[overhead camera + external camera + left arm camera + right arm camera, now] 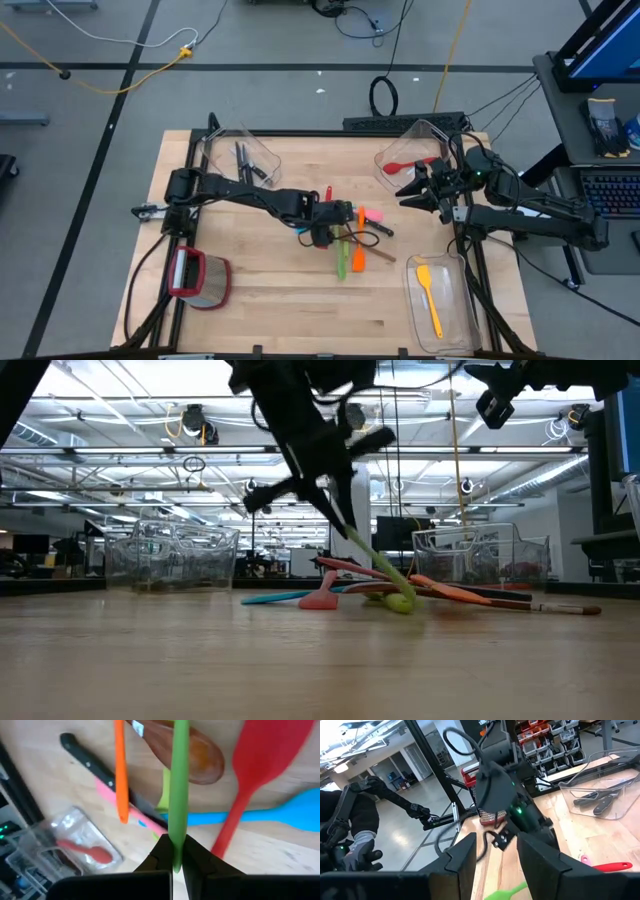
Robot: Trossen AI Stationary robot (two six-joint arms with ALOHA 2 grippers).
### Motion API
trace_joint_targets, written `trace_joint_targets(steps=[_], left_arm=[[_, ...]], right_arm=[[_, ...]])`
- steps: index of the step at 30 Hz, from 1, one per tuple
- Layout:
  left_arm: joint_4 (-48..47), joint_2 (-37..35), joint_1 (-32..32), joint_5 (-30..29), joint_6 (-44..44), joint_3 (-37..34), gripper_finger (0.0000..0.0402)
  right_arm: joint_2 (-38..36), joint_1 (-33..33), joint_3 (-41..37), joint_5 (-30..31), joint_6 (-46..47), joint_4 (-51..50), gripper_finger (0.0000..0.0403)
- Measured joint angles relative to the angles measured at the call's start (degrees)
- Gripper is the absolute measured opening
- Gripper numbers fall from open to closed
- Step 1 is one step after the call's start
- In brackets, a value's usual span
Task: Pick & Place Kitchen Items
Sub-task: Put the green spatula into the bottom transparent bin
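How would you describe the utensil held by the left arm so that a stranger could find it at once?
Find the pile of utensils mid-table. The left gripper is shut on a green spatula, lifting its handle end. It is the green one slanting up from the pile.

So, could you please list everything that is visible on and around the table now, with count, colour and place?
Held utensil: one, green, held by its handle in the left gripper, its far end in the pile at table centre.
Loose pile: several utensils, orange, pink, red, blue, green, plus a brown wooden spoon and a black-handled knife, table centre.
Bin with knives: one, clear, back left.
Bin with red utensil: one, clear, back right.
Bin with yellow spatula: one, clear, front right.
Red-rimmed container: one, silver mesh, front left.
Table: one, light wood.
Left gripper: shut on a green utensil, over the pile.
Right gripper: open, empty, beside the back right bin.
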Motion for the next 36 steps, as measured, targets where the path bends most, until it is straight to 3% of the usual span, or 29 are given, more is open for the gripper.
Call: trace_joint_targets(steps=[7,15,21,26,36], left_arm=[[-3.76,-4.92,-0.26,0.2,-7.91,0.0,0.0007],[-5.75,-10.24,1.75,2.09,-30.04,0.01,0.0009],[-4.11,-13.65,3.95,10.69,-52.43,0.02,0.001],[-0.58,-15.68,5.25,16.28,-65.58,0.02,0.0007],[3.34,-15.99,6.34,22.49,-83.72,0.02,0.0006]], right_arm=[[0.04,-0.02,0.0,0.0,-0.02,-0.01,0.0134],[0.09,-0.04,0.0,0.02,-0.02,0.69,0.0134],[0.09,-0.04,0.0,0.02,-0.1,0.84,0.0134],[0.09,-0.17,0.0,0.31,-0.22,1.87,0.0134],[0.05,-0.17,0.0,12.43,-2.31,16.57,0.0134]])
